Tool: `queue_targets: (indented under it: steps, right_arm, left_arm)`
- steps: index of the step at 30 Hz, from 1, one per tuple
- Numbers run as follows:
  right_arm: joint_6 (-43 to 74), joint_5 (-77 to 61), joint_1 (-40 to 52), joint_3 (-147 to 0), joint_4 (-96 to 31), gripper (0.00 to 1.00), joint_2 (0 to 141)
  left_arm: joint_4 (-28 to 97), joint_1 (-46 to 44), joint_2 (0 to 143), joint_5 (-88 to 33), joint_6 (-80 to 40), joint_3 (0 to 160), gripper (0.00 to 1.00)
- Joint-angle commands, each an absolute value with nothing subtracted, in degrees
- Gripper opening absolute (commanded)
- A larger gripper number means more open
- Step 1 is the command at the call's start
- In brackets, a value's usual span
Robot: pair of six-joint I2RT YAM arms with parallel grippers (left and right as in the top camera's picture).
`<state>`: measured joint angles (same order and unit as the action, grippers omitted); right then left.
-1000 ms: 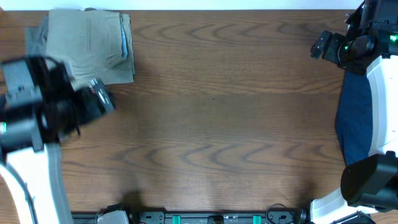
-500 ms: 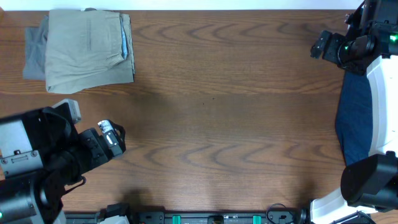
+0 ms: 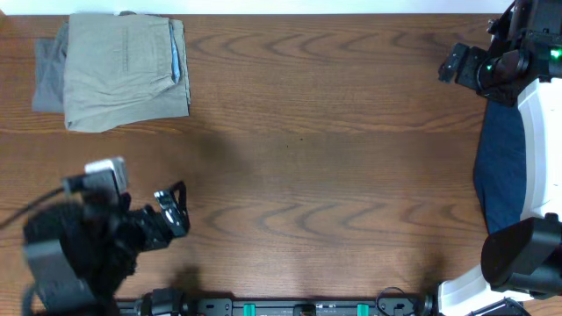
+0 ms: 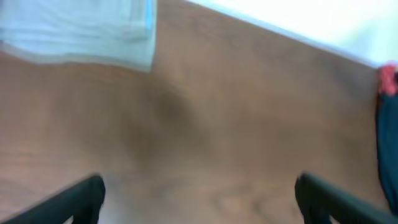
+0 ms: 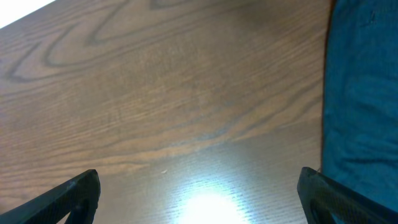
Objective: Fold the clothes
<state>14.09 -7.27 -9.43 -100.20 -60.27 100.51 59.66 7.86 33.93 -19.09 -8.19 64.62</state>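
Note:
Folded khaki-beige shorts [image 3: 123,72] with a pale blue lining edge lie at the table's far left corner, on top of a grey garment [image 3: 48,75]. They show blurred in the left wrist view [image 4: 78,28]. A navy garment [image 3: 500,162] lies at the right edge under the right arm and shows in the right wrist view [image 5: 364,93]. My left gripper [image 3: 176,209] is open and empty near the front left, well away from the shorts. My right gripper [image 3: 461,66] is open and empty at the far right, beside the navy garment.
The wooden table [image 3: 325,167] spans the view. The left arm's body [image 3: 70,246] fills the front left corner. The right arm's white housing [image 3: 540,149] covers part of the navy garment. A black rail [image 3: 299,307] runs along the front edge.
My left arm has pulled back from the folded shorts toward the front left of the table, gripper empty. The shorts stay folded in place. The right arm has not moved.

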Motion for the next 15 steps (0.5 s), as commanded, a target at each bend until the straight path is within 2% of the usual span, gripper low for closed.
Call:
queue_targets:
  steps: [1, 9, 15]
  right_arm:
    - [14.7, -7.5, -9.7, -100.4, -60.3, 0.99, 100.4]
    - [14.7, -7.6, -9.7, -100.4, -60.3, 0.99, 100.4]
    - [14.7, -7.6, -9.7, -100.4, -60.3, 0.99, 100.4]
  left_arm:
    - [53.0, 7.1, 24.1, -18.8, -4.4, 54.2, 0.98]
    - [30.0, 7.1, 0.4, -18.8, -4.3, 29.2, 0.98]
    - [13.6, 7.0, 1.2, -19.2, -4.3, 18.6, 0.98]
